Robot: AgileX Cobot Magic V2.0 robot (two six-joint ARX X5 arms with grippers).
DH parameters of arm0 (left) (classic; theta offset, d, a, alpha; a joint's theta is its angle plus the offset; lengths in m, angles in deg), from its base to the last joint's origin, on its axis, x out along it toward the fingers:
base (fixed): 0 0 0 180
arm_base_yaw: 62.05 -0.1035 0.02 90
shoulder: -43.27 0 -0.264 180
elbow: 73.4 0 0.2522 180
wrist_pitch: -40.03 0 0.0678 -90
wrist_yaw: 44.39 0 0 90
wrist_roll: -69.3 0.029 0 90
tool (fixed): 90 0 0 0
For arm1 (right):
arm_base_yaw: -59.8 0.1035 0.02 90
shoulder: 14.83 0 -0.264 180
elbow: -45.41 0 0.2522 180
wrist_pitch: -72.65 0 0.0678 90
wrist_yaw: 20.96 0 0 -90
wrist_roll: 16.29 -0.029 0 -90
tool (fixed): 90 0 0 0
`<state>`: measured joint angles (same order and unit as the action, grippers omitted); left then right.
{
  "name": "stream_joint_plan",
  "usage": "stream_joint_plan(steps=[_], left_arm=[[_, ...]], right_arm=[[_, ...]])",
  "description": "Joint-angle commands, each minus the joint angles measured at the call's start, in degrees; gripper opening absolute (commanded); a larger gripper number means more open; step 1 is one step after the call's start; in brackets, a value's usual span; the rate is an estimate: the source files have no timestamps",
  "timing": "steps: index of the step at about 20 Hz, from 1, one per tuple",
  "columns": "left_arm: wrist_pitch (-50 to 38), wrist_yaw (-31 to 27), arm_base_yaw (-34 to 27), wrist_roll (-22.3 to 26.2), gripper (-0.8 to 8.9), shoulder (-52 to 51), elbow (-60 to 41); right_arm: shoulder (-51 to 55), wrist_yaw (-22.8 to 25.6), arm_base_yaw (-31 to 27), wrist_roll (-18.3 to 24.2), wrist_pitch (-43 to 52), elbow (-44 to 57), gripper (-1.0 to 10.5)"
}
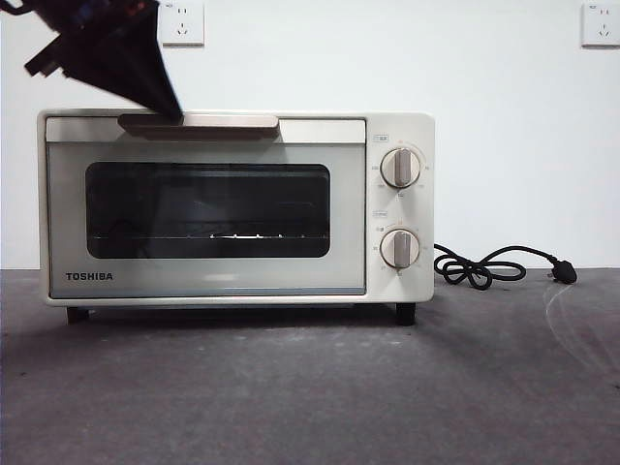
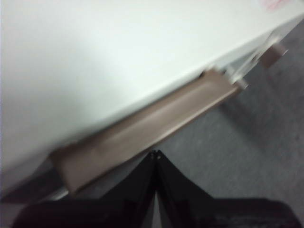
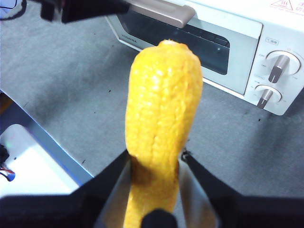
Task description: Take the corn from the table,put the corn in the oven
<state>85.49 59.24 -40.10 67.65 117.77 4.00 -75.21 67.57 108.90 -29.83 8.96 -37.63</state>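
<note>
Grey table [image 1: 310, 387] runs across the whole front view, dark and faintly mottled, up to a white wall with two sockets. On it stands the cream-white oven [image 1: 402, 218], its door shut, with a dark glass window, TOSHIBA lettering at the lower corner of the door, and two round knobs [image 1: 400, 168] one above the other on the panel beside the door. A black cord [image 1: 484, 266] lies coiled on the table just beside the oven's knob side, ending in a plug.

Along the top of the door runs the brownish bar handle [image 1: 223, 122]. The left gripper [image 1: 170, 107] comes in from the upper corner of the front view, big and dark, its tip down at the handle, between its left end and its middle. In the left wrist view its two jaws are pressed together to a point with nothing between them, the tip just beside the handle's [image 2: 142, 133] edge; whether it touches is hard to tell, as that picture is blurred.

The corn [image 3: 161, 128] is off the table, held in the right gripper [image 3: 156, 161]. Its jaws are parted only as wide as the cob and clamp its narrower lower part from both sides, so the yellow, bumpy cob sticks out beyond the fingertips with its thick, blunt end towards the oven [image 3: 237, 47]. The cob is in the air, well apart from the oven's front, over the table [image 3: 71, 95].
</note>
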Motion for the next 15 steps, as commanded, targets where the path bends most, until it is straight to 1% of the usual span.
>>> stream_joint_plan(steps=[1, 4, 15], left_arm=[[0.0, -0.3, 0.1, 2.2, -0.05, 0.7, -0.6], [-0.1, -2.3, 0.0, 2.8, -0.05, 0.7, -0.6], [-1.4, -1.2, 0.3, 2.5, -0.05, 0.6, -0.6]], right_arm=[[-0.1, 0.1, 0.1, -0.3, 0.2, 0.0, -0.1], [-0.1, 0.0, 0.1, -0.3, 0.2, 0.0, -0.1], [-0.1, 0.1, 0.1, -0.2, 0.2, 0.0, -0.1]])
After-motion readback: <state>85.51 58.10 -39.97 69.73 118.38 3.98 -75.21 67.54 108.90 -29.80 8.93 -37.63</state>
